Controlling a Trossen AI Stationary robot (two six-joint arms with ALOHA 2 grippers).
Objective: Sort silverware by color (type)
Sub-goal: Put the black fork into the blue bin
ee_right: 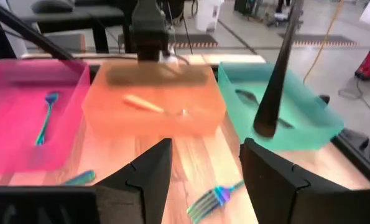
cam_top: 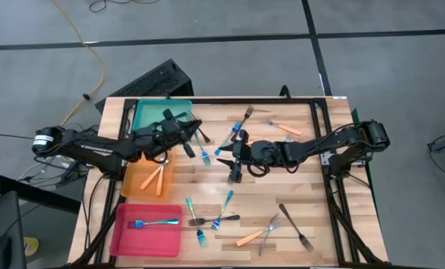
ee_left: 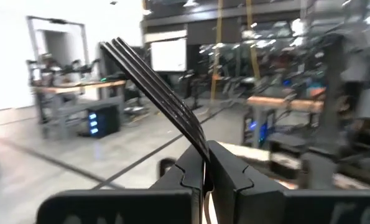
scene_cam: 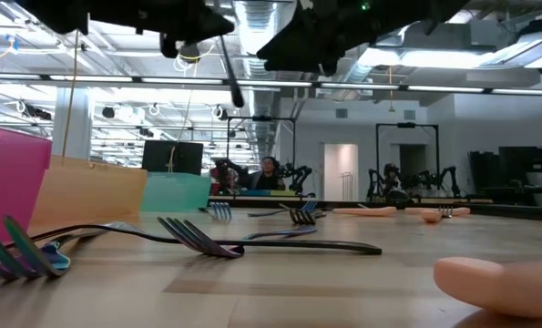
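You've got grey concrete floor (cam_top: 207,26) with dark seams, a yellow cable (cam_top: 87,46) trailing across it. Behind the tabletop: white walls, a doorway (scene_cam: 341,171), exposed ceiling ducts (scene_cam: 261,23), strip lights, far workbenches (ee_left: 73,93).

- Your tabletop (cam_top: 297,217) is pale wood, planked, with a smooth finish.
- Your pink tray (cam_top: 125,237), orange tray (cam_top: 134,184) and teal tray (cam_top: 149,113) look like translucent plastic.
- Your dark fork (ee_left: 153,87) looks like glossy black metal.
- Your gripper fingers (ee_right: 278,180) are matt black.

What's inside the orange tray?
The orange tray holds two orange forks lying crossed. The left arm covers the tray's far edge, so anything under it stays hidden.
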